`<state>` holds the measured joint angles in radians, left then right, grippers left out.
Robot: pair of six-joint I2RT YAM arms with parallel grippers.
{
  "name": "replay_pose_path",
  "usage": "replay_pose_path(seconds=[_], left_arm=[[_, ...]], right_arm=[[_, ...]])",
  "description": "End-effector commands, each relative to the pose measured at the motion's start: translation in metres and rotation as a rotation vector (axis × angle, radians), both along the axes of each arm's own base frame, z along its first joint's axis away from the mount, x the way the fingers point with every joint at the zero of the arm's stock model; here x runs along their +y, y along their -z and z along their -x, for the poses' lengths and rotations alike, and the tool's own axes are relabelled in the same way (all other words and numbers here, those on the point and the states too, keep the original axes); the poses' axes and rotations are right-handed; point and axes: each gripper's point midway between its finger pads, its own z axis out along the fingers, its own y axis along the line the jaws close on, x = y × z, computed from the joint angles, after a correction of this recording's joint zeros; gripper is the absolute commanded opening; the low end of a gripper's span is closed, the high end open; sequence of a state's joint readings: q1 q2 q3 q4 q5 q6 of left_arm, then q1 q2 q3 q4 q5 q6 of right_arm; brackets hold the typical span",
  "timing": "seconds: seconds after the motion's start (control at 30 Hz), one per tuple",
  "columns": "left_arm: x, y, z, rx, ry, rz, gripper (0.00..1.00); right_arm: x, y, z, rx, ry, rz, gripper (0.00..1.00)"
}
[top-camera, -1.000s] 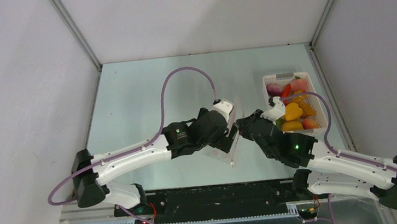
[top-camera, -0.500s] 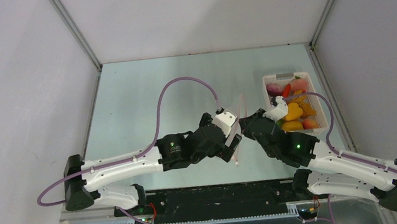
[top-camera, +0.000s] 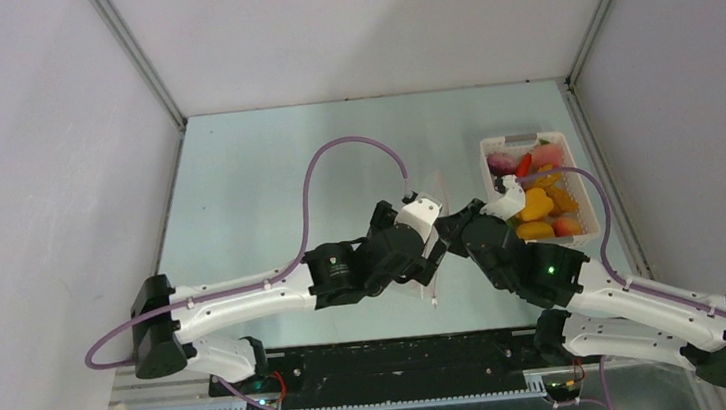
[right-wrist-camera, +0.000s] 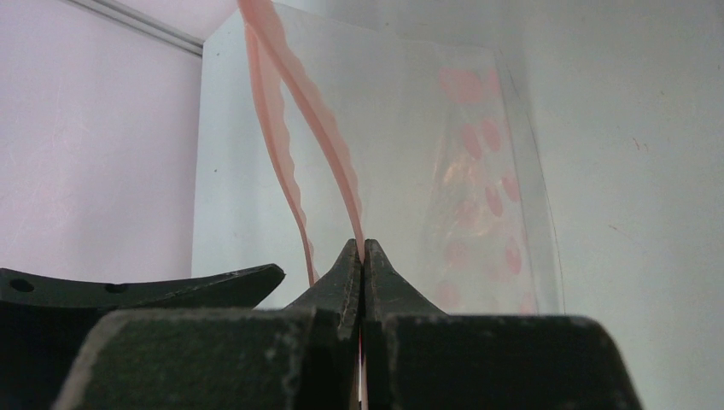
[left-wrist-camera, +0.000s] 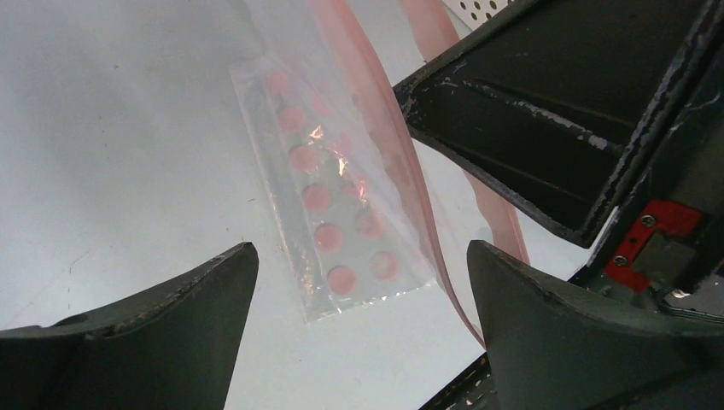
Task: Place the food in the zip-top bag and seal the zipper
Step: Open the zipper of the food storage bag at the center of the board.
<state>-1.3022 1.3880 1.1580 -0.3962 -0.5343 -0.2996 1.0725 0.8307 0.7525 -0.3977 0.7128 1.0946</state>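
Note:
The zip-top bag [left-wrist-camera: 341, 222], clear with pink dots, hangs upright between my two grippers, its lower corner near the table. My right gripper [right-wrist-camera: 359, 248] is shut on one side of the pink zipper [right-wrist-camera: 329, 154]; the other zipper side [right-wrist-camera: 286, 188] hangs free, so the mouth is parted. My left gripper [left-wrist-camera: 360, 252] is open and empty, its jaws spread around the bag's lower part without touching it. In the top view the left gripper [top-camera: 432, 257] and right gripper [top-camera: 450, 229] are close together at mid-table, with the bag [top-camera: 434, 287] edge-on. The food [top-camera: 537, 203] lies in the white basket.
The white slotted basket [top-camera: 590, 205] stands at the right, just behind my right arm. The right gripper's black fingers [left-wrist-camera: 546, 128] fill the upper right of the left wrist view. A left finger [right-wrist-camera: 171, 286] shows low in the right wrist view. Cage walls surround the table.
My left gripper has moved right, closer to the right gripper. The bag still hangs edge-on from the right gripper.

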Motion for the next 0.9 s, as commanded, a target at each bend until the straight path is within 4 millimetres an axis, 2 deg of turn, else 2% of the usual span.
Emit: replay_pose_path(seconds=[0.0, 0.17, 0.27, 0.37, 0.47, 0.7, 0.87], left_arm=[[-0.008, -0.032, -0.006, -0.041, -0.027, 0.117, 1.00], [-0.010, -0.023, -0.011, -0.013, -0.024, 0.125, 1.00], [-0.016, -0.016, -0.020, 0.036, -0.052, 0.149, 0.99], [-0.010, -0.008, -0.036, 0.056, -0.134, 0.127, 0.96], [-0.001, -0.011, -0.046, 0.037, -0.207, 0.112, 0.91], [0.020, -0.012, -0.058, -0.006, -0.306, 0.093, 0.82], [0.022, 0.001, -0.070, 0.045, -0.341, 0.103, 0.74]], right_arm=[[0.004, -0.025, -0.001, -0.038, -0.003, -0.063, 0.00], [0.010, -0.033, 0.001, -0.058, -0.035, -0.084, 0.00], [0.013, -0.039, 0.004, -0.074, -0.055, -0.094, 0.00], [0.011, -0.040, 0.005, -0.076, -0.048, -0.099, 0.00], [0.008, -0.038, 0.005, -0.071, -0.034, -0.091, 0.00], [0.007, -0.034, 0.002, -0.071, -0.023, -0.070, 0.00], [0.009, -0.036, 0.004, -0.076, -0.039, -0.071, 0.00]])
